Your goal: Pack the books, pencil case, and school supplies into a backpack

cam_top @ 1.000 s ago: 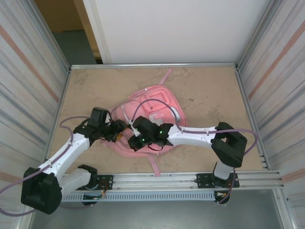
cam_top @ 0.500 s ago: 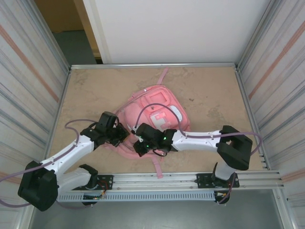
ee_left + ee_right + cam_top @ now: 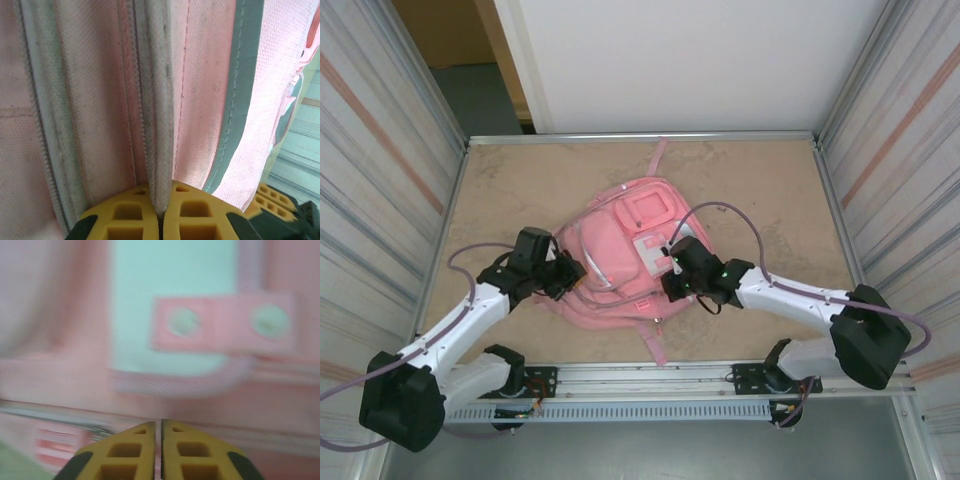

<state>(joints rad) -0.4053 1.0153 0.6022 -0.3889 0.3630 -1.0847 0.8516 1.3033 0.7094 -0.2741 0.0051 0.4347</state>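
The right claw (image 3: pixel 670 286) has swung to the right side of the backpack (image 3: pixel 605 250), apparently closed empty, though blurred; the left claw (image 3: pixel 160 196) pinches its zipper seam (image 3: pixel 156 100).

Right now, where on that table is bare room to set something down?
Bare table lies between the backpack and the right wall, and left of it toward the far corner. Crowded: the near side, with left arm and right arm.
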